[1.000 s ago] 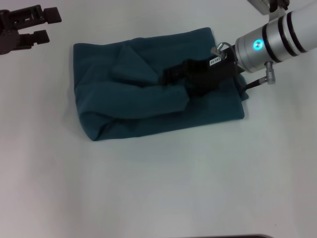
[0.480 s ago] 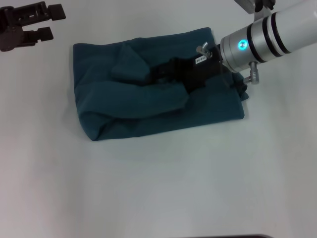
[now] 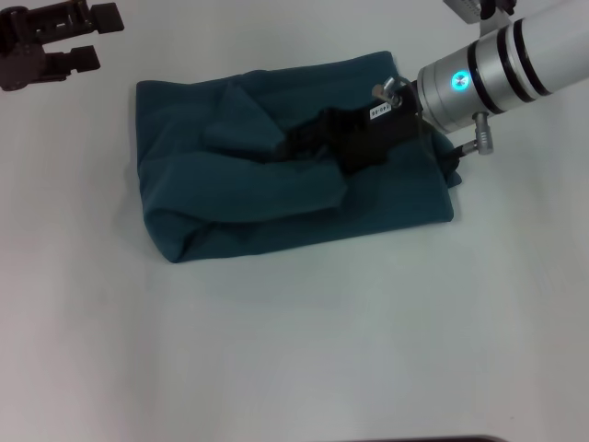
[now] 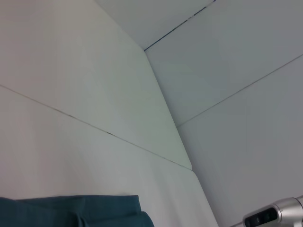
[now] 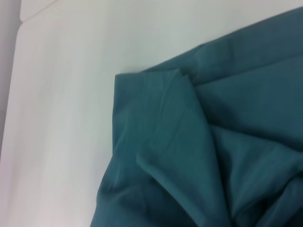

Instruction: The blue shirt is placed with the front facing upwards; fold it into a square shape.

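Folded into a rumpled rectangle, dark teal-blue cotton shirt lying toward far side of white desk. Right black pincer low over shirt's centre, fingers' state impossible to tell. Left black pincer parked open near far-left corner.

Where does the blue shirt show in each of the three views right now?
Head view: the blue shirt lies folded at centre, with the right end effector over it.
Left wrist view: only an edge at the bottom.
Right wrist view: it fills the right and lower part.
Shared landmark: the white table.
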Tool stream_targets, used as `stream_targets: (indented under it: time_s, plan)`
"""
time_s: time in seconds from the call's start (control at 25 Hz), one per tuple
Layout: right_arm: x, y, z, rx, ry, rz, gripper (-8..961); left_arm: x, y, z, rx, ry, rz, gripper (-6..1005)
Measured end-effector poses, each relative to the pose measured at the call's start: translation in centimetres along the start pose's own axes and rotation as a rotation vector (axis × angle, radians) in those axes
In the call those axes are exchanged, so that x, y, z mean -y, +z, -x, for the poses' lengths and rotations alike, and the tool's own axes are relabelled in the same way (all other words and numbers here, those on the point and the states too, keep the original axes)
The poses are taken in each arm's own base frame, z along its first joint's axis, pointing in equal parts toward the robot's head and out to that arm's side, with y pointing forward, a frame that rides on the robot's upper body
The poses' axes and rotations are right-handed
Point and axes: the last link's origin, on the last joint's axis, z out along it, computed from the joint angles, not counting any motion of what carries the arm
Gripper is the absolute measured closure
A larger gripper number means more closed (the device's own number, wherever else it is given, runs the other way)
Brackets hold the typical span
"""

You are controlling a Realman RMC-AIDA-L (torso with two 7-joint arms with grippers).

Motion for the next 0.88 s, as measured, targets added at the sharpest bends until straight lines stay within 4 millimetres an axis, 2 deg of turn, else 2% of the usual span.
stream_targets:
  time_s: [0.4, 0.48, 0.72, 0.88]
  plan:
    - [0.0, 0.1, 0.1, 0.008, -0.010, -0.006, 238, 1.1, -1.5, -0.8, -0.054, -0.031, -0.063, 50]
    - [0.0, 0.1, 0.1, 0.009, -0.011, -0.007, 445, 1.3, -1.9, -0.9, -0.068, -0.042, -0.077, 50]
    - [-0.2, 0.2, 0.1, 0.002, -0.028, -0.014, 725, 1.7, -2.7, -1.1, -0.092, -0.059, -0.099, 50]
    - [-0.4, 0.0, 0.2, 0.003, -0.042, -0.012, 876, 1.8, -2.9, -1.0, -0.098, -0.062, -0.103, 51]
